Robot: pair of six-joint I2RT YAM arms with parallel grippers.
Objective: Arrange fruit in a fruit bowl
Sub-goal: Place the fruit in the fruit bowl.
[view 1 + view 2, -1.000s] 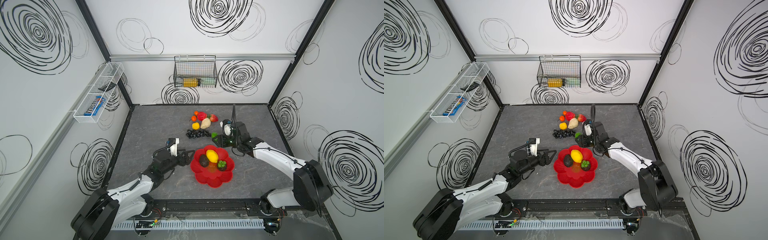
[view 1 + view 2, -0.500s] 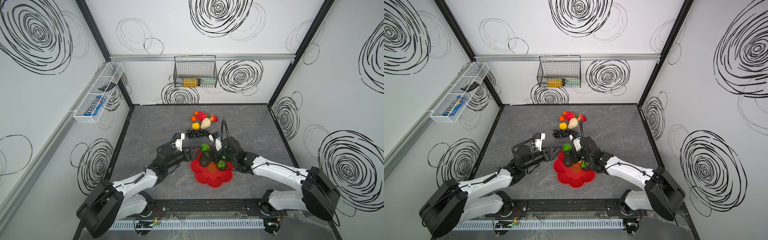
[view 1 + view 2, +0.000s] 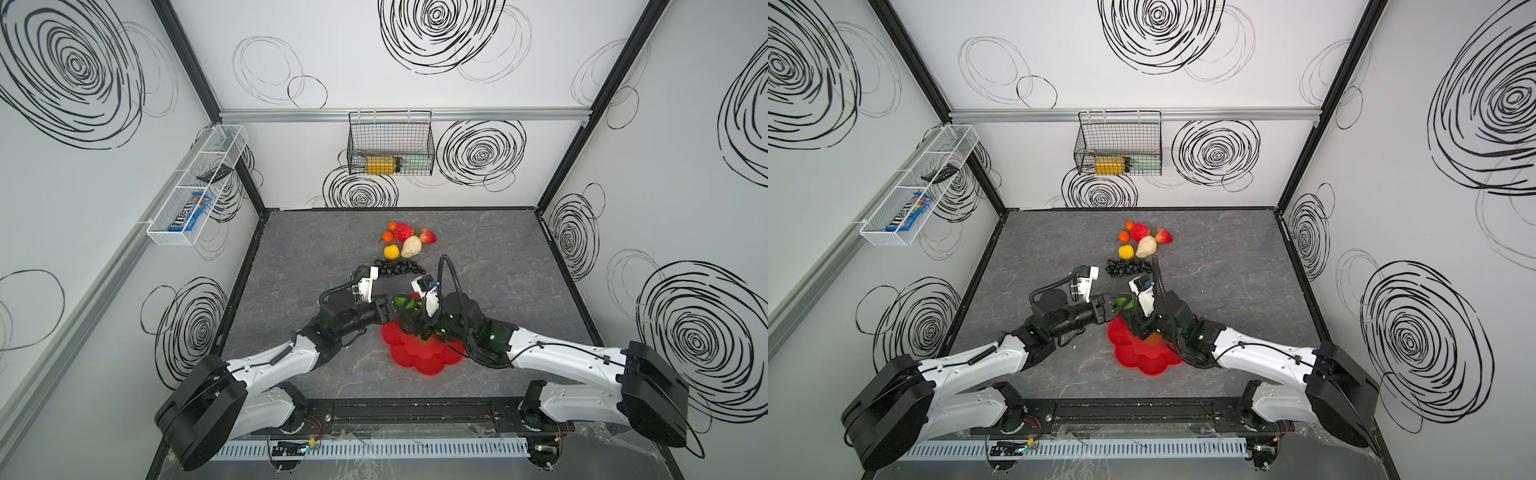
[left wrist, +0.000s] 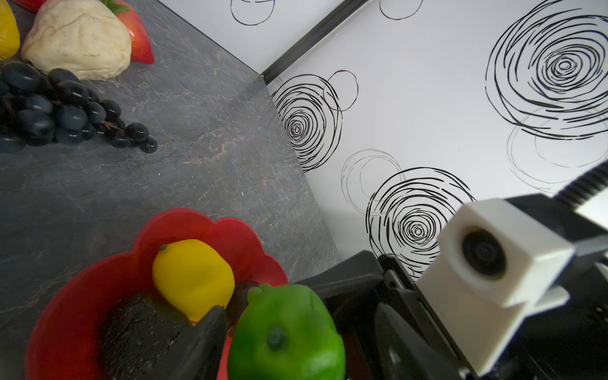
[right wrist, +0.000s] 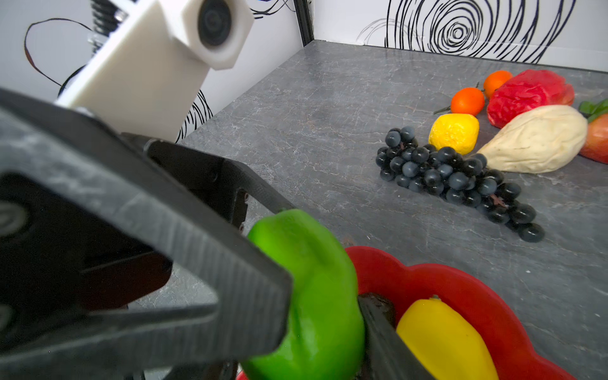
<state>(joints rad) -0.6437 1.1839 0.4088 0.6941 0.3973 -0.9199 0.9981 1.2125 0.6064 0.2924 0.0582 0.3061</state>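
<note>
Big change vs a sec ago: the green pepper (image 3: 401, 301) is off the table (image 3: 316, 257). It no longer lies by the grape bunch (image 3: 397, 268) but hangs in the air over the far-left rim of the fruit bowl (image 3: 415, 361), which sits front-centre, unmoved. R gripper (image 5: 327, 296), a sec ago out behind the bowl at the pepper, now has it pinched btw its two fingers, jaws part-way shut on it, and is back over the bowl. L gripper (image 3: 390, 309), earlier waiting wide open just left of the bowl, is now swung in to meet it. Its jaws sit either side of the same pepper, one finger (image 4: 210, 332) right at the skin, the other side unclear, so can't tell if it grips yet or only brackets it. The bowl already has a lemon (image 4: 192, 276) and an avocado (image 4: 138, 329); anything else in there is covered by the R arm in both top views. For the task: pick is done, pepper is at the bowl, prob a hand-over or a two-gripper set-down is next, so only the release is missing. Still on the table behind, same spots as before: grape bunch, 2nd lemon (image 3: 391, 251), beige piece (image 3: 411, 247), strawberry (image 3: 428, 236), red apple (image 3: 404, 232), tangerines (image 3: 387, 236)
</note>
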